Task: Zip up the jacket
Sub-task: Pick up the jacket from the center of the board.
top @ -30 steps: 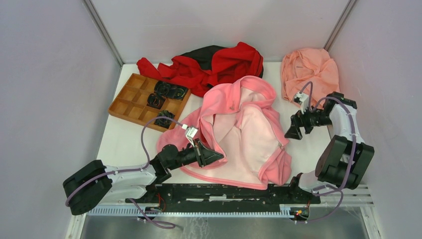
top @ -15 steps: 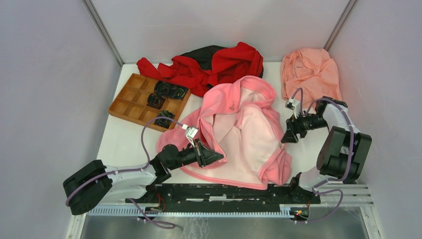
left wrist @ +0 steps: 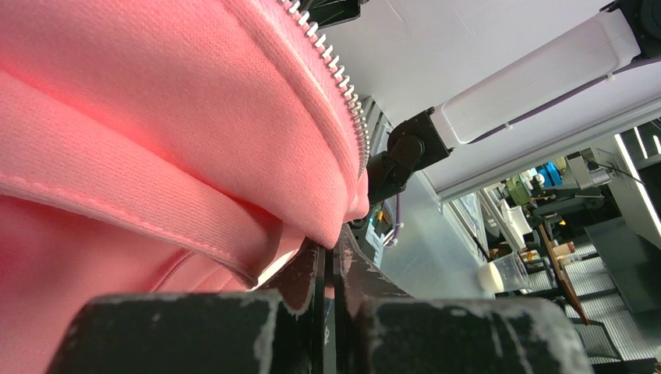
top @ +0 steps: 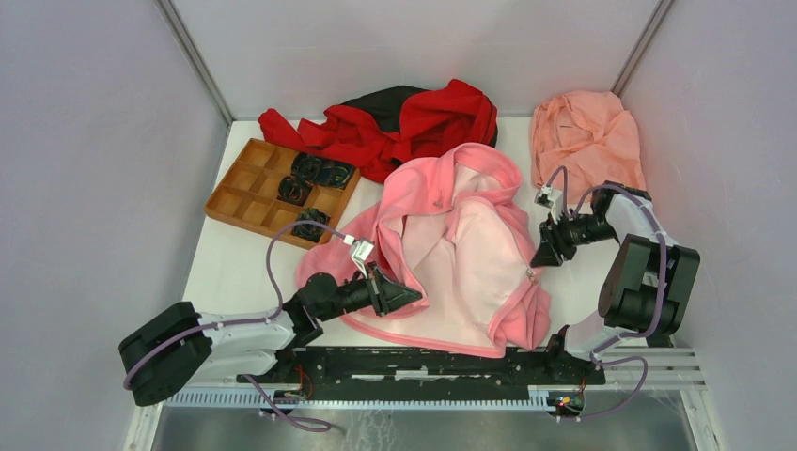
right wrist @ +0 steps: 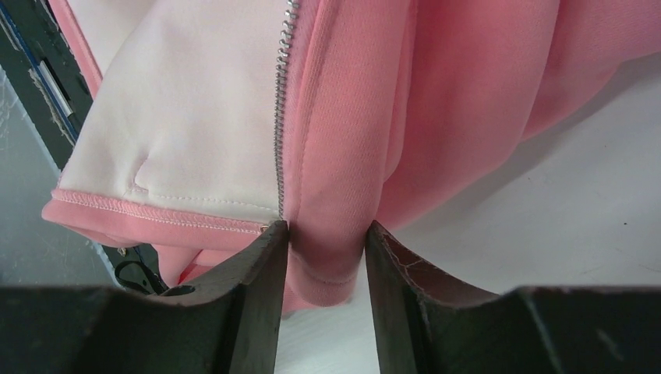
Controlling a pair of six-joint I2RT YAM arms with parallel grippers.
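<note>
The pink jacket [top: 461,254] lies open in the middle of the table, pale lining up. My left gripper [top: 406,296] is at its left front edge and is shut on the pink fabric [left wrist: 156,117]; the jaws [left wrist: 329,253] pinch the cloth just below the zipper teeth [left wrist: 343,86]. My right gripper [top: 543,256] is at the jacket's right front edge, low on the zipper. Its jaws [right wrist: 326,230] are half closed and straddle a fold of pink fleece [right wrist: 335,117] beside the zipper teeth [right wrist: 282,101]. The fold touches the left finger, and a little slack shows lower down by the right finger.
A red-and-black garment [top: 404,122] lies at the back. A salmon cloth [top: 583,136] sits at the back right, just behind the right arm. An orange compartment tray [top: 246,193] holding black parts stands to the left. Walls close in both sides.
The right gripper has moved left onto the jacket's right edge and its jaws have narrowed around the fold. The left gripper has not moved.
</note>
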